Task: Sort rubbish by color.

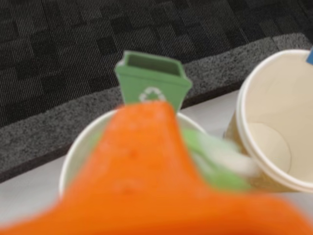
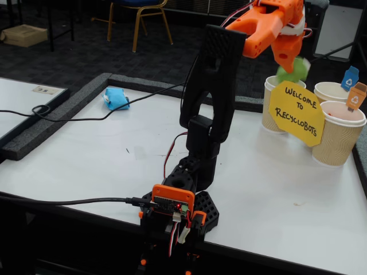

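In the wrist view, your gripper [image 1: 205, 161] fills the lower half as a blurred orange mass. Just past it, to the right of the orange finger, you can see the green wad [image 1: 215, 164], smeared with blur, over the mouth of a cup [image 1: 80, 152] that sits directly under the hand. A green bin tag [image 1: 152, 83] with a white recycling symbol stands at that cup's far rim. To the right of the hand there is a second cup [image 1: 274, 122]; you can see its bare bottom, and nothing lies in it. A sliver of blue tag [image 1: 309, 55] shows at its upper right edge.

In the fixed view, your gripper [image 2: 289, 64] is raised at the far right of the table [image 2: 103, 166], letting go of the green wad, which is just above the nearest cup. That cup's rim shows right below the wad; what it holds you cannot tell from here. Right of it are a cup with the blue tag [image 2: 350, 77] and one with an orange tag [image 2: 356, 96], contents hidden. The yellow sign [image 2: 297, 112] leans across the fronts of the cups. Far to the left of the hand, the blue wad [image 2: 116, 98] lies on the table near its back edge.
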Controlling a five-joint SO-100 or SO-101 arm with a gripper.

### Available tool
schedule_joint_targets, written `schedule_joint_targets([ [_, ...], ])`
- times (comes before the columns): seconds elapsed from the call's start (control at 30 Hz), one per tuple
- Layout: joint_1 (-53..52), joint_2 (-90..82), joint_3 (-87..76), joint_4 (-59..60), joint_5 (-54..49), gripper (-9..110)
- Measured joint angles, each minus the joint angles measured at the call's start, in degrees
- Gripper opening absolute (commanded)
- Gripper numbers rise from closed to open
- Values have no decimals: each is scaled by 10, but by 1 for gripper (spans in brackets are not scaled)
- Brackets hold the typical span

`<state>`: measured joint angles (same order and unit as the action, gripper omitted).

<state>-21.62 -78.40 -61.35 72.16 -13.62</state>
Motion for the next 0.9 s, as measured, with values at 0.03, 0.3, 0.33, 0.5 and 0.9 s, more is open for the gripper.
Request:
schedule_joint_targets([
  [0.03,0,0,0,2,0,15],
  [0.3,1,0,0,30,0,9],
  [0.33,2,0,0,36,0,8],
  [0.5,45,-31,0,91,0,4],
  [0.9,182,-270,-29,189,0,3],
])
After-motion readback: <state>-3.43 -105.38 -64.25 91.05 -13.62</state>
